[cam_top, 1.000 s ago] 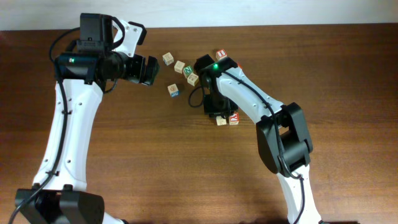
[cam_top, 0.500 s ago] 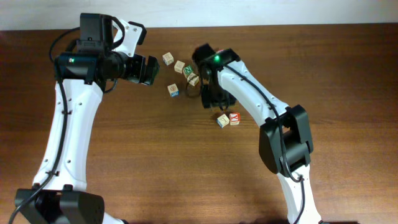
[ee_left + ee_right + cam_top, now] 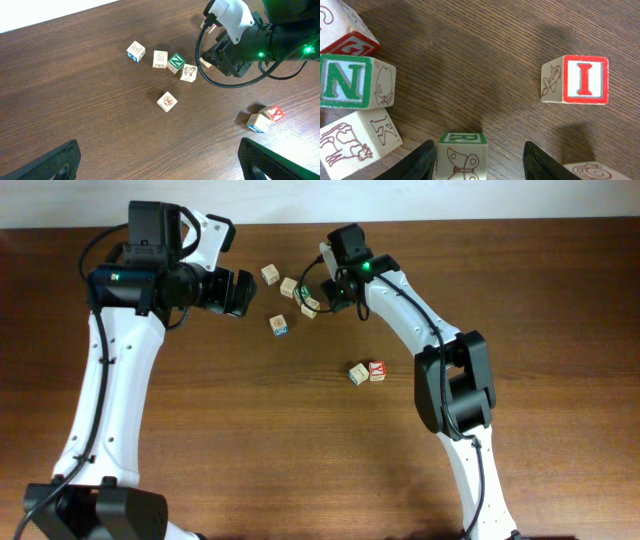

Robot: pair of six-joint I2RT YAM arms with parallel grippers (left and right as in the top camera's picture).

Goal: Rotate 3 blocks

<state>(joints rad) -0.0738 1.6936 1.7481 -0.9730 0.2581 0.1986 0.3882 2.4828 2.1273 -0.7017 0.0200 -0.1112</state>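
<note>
Right end effector, withdrawn from the two blocks at mid-tabletop, now hangs over the upper cluster, fingers apart and gripping nothing, with a green R block between them; the left end effector stands wide open beside the cluster. One red-lettered block touches a blue-marked block, a red I block sits apart, and a third red-faced block adjoins the green N block

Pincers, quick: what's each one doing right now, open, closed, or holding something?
Left pincer: open, holding nothing.
Right pincer: open; the green R block sits between its fingers, not clamped.
</note>
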